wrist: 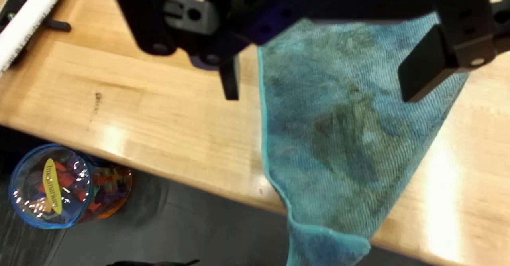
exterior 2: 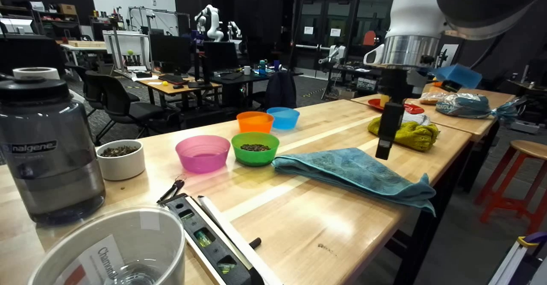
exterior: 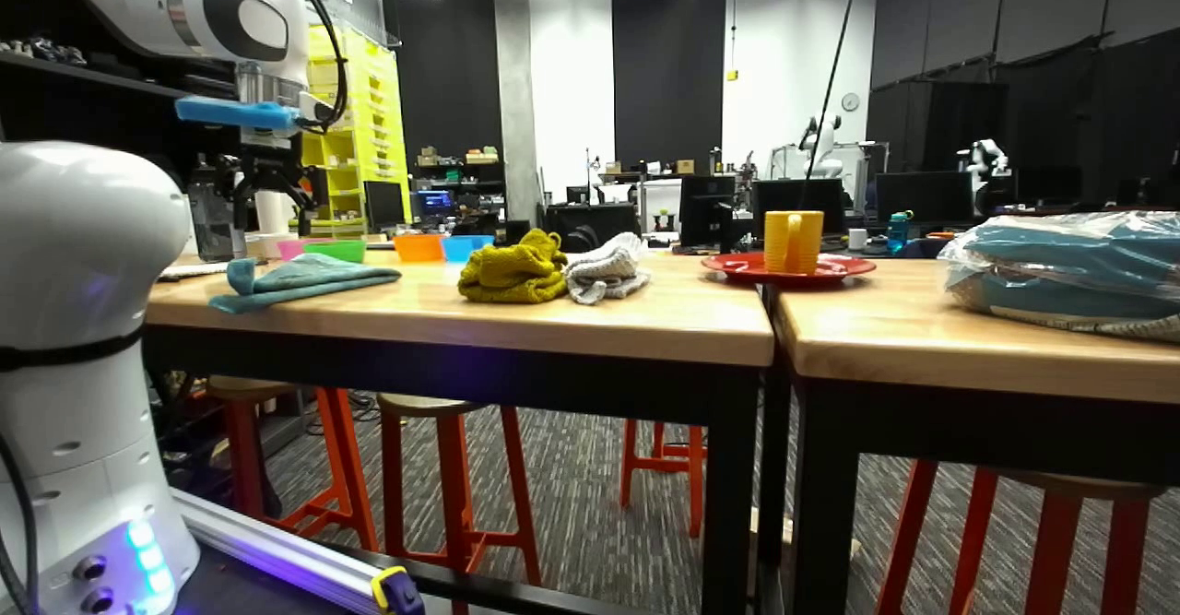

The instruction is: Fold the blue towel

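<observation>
Apparently light and limp, a teal-blue towel point(wrist: 338, 138) is draped beneath wide-parted jaws. Its curled corner point(wrist: 327, 247) is best pinched.

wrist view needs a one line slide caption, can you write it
Open tool above the blue towel, one end of which runs past the edge of the wooden table.
</observation>
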Motion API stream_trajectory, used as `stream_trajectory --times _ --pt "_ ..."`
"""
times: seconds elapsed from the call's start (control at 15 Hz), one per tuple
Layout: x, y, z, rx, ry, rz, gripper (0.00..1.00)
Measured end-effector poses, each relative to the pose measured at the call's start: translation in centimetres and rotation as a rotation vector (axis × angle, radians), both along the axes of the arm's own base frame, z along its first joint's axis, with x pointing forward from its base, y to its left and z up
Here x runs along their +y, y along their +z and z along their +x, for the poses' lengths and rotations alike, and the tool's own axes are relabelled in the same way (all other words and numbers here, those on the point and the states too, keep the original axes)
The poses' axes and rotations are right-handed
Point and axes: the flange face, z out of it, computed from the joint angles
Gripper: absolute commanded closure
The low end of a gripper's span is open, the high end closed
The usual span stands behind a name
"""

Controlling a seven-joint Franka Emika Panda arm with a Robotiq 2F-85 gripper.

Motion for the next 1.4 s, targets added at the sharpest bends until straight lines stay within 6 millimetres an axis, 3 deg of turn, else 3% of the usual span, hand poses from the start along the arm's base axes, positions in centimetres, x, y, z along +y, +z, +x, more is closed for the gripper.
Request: stream_trajectory --times 0.6,1.4 --pt "0.5 -3.6 1.0 -0.146 0.043 0.024 0.00" --pt "-0.5 -8.4 4.1 -0.144 0.067 0.029 0.00"
